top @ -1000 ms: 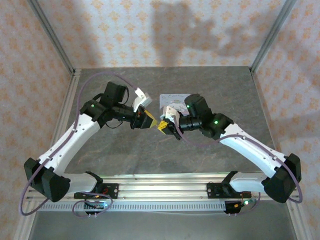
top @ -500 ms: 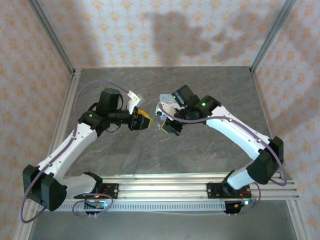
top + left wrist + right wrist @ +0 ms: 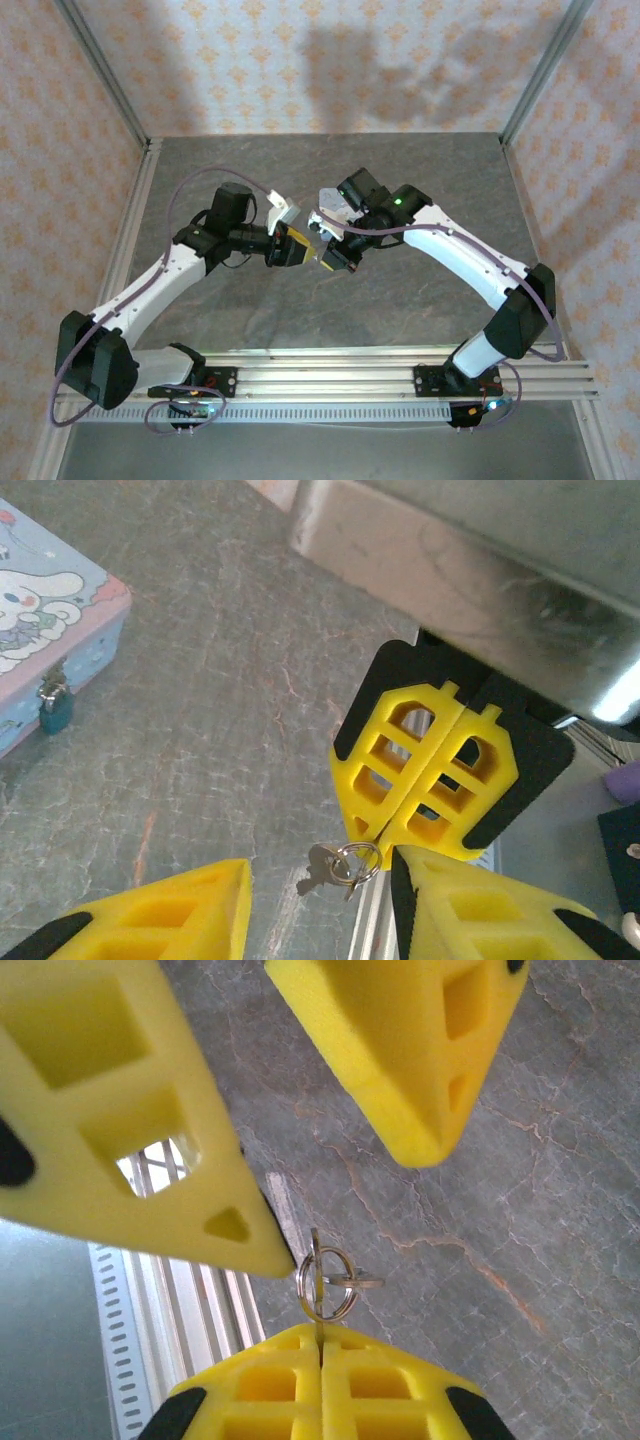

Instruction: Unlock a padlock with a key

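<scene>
Mid-worktop (image 3: 250, 310), both hands meet tip to tip, raised off the surface.

Right hand (image 3: 322, 1332): fingers pressed together, pinching the ring (image 3: 325, 1282). The key (image 3: 320, 868), small and silvery, dangles free from it.

Left hand (image 3: 355, 1208): spread, one finger either side of the dangling key, touching neither key nor ring as far as I can tell.

Padlock (image 3: 55, 708): small, teal, hanging on the clasp of the box (image 3: 70, 600), a pastel cartoon tin on the worktop well apart from both hands. Shackle looks shut.

Progress: early. Key is up and held by its ring only, which looks like a handover. Left to do: grip the key itself, carry it to the padlock, seat it, turn it and free the shackle.
</scene>
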`<move>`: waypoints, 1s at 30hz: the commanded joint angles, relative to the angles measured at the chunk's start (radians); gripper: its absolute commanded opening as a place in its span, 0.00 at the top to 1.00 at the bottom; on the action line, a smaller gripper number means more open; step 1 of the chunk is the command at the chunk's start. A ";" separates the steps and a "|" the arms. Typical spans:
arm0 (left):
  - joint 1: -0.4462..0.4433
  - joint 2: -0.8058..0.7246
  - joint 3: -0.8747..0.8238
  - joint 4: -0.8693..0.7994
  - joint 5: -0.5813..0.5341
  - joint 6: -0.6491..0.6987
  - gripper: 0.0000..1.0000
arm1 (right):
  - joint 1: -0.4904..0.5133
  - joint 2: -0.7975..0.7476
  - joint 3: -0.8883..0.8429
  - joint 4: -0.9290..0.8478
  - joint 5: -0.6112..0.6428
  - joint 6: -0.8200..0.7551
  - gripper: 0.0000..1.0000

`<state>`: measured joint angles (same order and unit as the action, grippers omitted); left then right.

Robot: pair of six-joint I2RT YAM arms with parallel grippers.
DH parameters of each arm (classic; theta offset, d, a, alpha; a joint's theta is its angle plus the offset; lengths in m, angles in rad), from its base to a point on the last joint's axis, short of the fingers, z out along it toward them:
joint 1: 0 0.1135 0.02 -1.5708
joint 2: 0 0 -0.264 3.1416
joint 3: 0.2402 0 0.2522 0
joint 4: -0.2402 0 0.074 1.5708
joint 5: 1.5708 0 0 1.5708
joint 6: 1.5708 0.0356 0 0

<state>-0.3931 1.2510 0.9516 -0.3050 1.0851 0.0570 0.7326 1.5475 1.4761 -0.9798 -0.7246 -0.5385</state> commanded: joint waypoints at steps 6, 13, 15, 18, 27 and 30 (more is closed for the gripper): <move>-0.018 0.032 0.022 -0.027 0.065 0.054 0.63 | 0.001 -0.025 0.011 0.029 -0.032 0.018 1.00; -0.030 0.046 0.032 -0.051 0.072 0.061 0.78 | -0.016 -0.038 -0.012 0.053 -0.060 0.023 1.00; -0.029 0.054 0.043 -0.059 0.072 0.053 0.89 | -0.016 -0.039 -0.016 0.055 -0.059 0.024 1.00; -0.029 0.061 0.051 -0.057 0.062 0.028 0.96 | -0.018 -0.044 -0.028 0.064 -0.057 0.024 1.00; -0.025 0.079 0.045 -0.015 0.009 -0.067 1.00 | -0.063 -0.142 -0.146 0.264 -0.037 0.132 0.87; -0.020 0.076 0.030 0.023 -0.013 -0.112 1.00 | -0.097 -0.205 -0.208 0.378 -0.035 0.212 0.70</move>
<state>-0.4183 1.3186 0.9802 -0.3328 1.1133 0.0044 0.6632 1.4197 1.3018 -0.7456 -0.7555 -0.4206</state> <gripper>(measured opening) 0.049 0.261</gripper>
